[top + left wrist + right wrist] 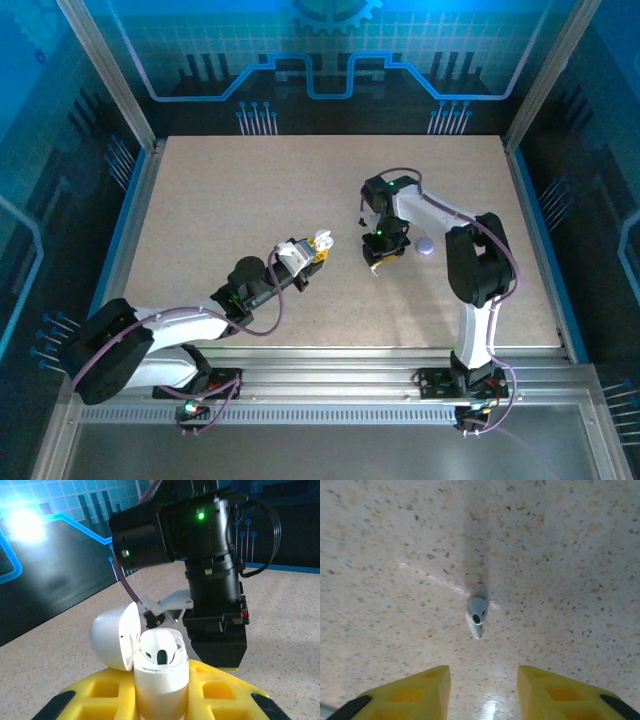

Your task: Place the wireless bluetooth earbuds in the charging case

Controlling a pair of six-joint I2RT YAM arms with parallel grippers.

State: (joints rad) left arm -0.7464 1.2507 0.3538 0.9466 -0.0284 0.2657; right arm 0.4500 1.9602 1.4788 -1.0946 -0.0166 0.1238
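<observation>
Earbud [476,614] flat on table [570,555], stem twd right gripper [483,682].

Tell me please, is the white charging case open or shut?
Open. In the left wrist view the charging case shows its hollow sockets at the top, and its lid is swung back to the left.

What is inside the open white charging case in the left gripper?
A white moulded well with a dark oval spot shows inside the white charging case; its front wall hides the bottom, so a seated earbud cannot be ruled out.
</observation>
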